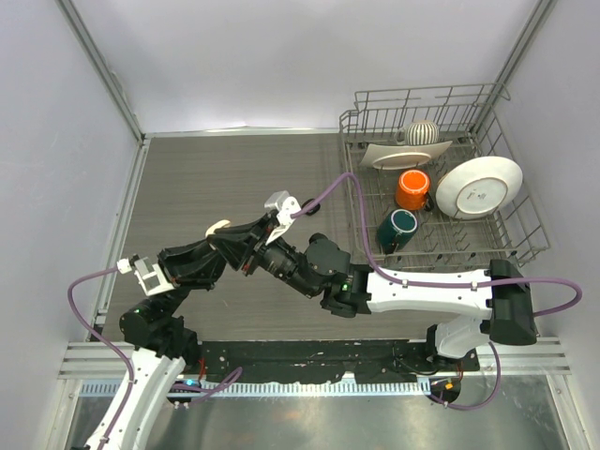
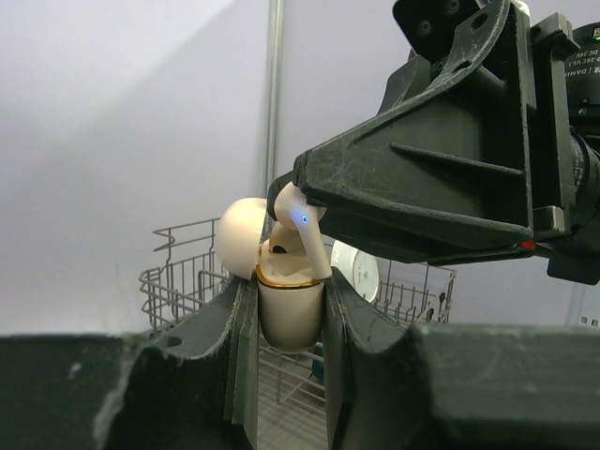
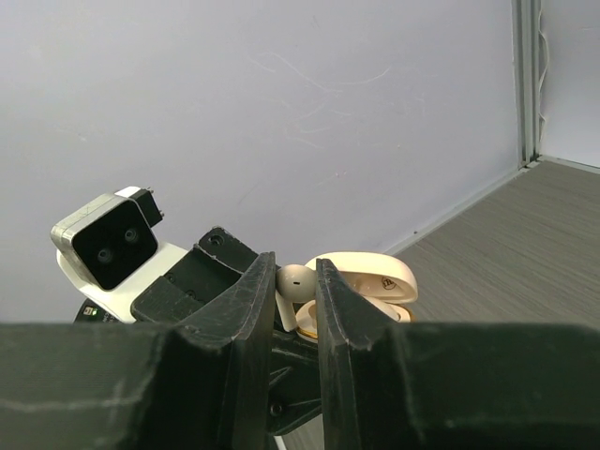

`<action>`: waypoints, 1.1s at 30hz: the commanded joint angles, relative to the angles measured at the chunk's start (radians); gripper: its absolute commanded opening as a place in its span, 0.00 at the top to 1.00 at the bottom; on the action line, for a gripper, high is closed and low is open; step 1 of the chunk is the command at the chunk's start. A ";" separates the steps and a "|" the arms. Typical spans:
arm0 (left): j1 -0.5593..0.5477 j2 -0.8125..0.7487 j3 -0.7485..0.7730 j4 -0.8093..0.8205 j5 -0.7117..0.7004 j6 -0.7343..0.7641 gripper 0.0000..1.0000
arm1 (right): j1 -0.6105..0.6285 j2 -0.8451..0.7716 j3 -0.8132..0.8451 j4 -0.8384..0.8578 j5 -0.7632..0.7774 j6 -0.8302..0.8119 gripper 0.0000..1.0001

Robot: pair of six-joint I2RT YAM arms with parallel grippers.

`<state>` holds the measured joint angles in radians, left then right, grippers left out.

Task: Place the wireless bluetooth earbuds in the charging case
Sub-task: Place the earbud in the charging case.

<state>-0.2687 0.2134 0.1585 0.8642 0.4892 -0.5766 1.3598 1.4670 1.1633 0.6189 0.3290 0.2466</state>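
Left wrist view: my left gripper clenches a glossy cream, rounded plastic charging case, gold-rimmed, lid open; my right gripper pinches a smooth white stemmed earbud, stem at the case's mouth, in front of the wire dish rack.

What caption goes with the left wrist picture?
Left gripper grips the open cream case; right gripper holds a white earbud at its opening.

Both arms pair white shells on the lower links with black joints and wrists. The right arm ends at 3 o'clock in a boxy black housing. A purple cable loops off the left arm. A white-cased camera sits on its wrist. The left end effector has dark, ribbed, scuffed plastic fingers.
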 commanded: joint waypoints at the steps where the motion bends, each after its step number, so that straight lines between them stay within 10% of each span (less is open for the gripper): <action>1: 0.000 -0.014 0.013 0.084 0.006 -0.016 0.99 | -0.004 0.009 0.032 0.031 0.065 -0.036 0.99; 33: -0.001 0.034 0.012 0.229 0.014 -0.095 0.99 | -0.013 0.027 -0.037 0.077 0.110 -0.118 0.99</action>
<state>-0.2661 0.2527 0.1535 0.9291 0.4896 -0.6376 1.3575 1.4742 1.1507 0.6777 0.3828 0.1749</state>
